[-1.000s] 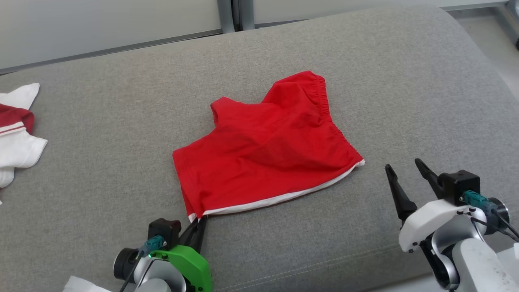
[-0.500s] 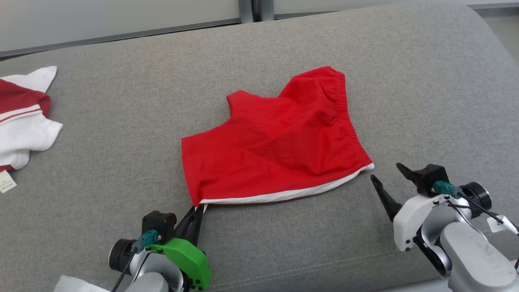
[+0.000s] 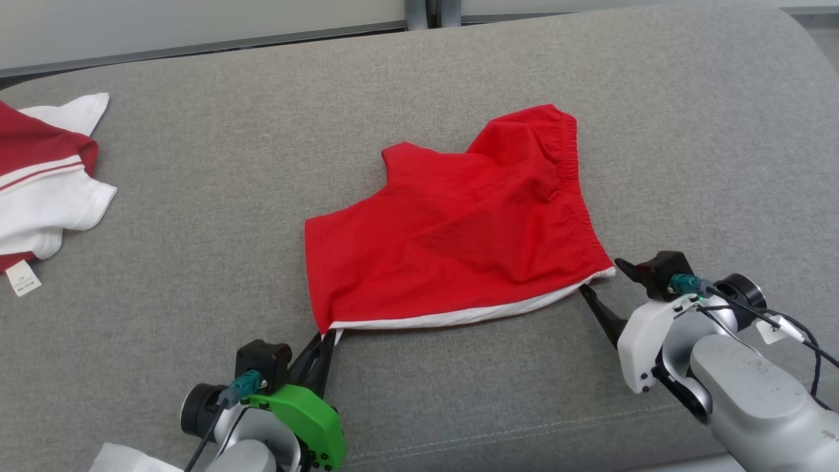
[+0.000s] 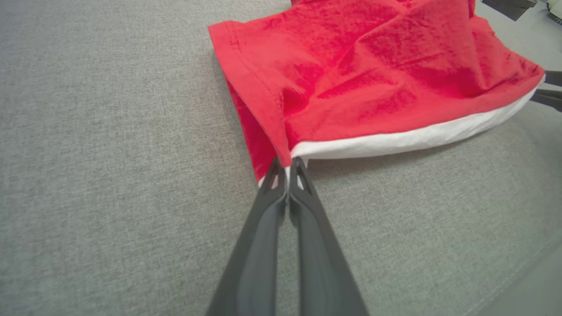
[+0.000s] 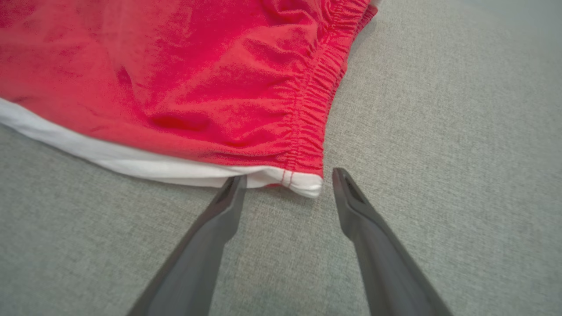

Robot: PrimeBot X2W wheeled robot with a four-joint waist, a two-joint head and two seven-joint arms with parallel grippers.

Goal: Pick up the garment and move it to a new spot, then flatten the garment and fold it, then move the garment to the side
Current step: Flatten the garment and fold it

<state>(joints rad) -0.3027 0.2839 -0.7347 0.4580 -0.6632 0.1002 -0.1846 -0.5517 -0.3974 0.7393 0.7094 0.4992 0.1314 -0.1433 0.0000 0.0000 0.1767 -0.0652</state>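
Nearest to the robot, at the lower left, the left end effector (image 3: 324, 341) has its two dark fingers pressed together on the near left corner of the red garment (image 3: 452, 236). The left wrist view shows the corner pinched between the tips (image 4: 287, 164). At the lower right, the right end effector (image 3: 600, 278) stands wide and holds nothing. In its own wrist view (image 5: 287, 175) the tips are on either side of the garment's near right corner: one just at the white edge (image 5: 145, 164), the other over the bare grey sofa seat (image 5: 461, 131). The garment lies around the middle of the seat, mostly flat with some soft folds. Its white edge runs along the near side, and the elastic waistband (image 3: 573, 177) goes away along the right side. Farther to the left, well apart from the garment, a white and red cloth (image 3: 46, 190) lies on the seat, with a small label (image 3: 23, 278) beside it.
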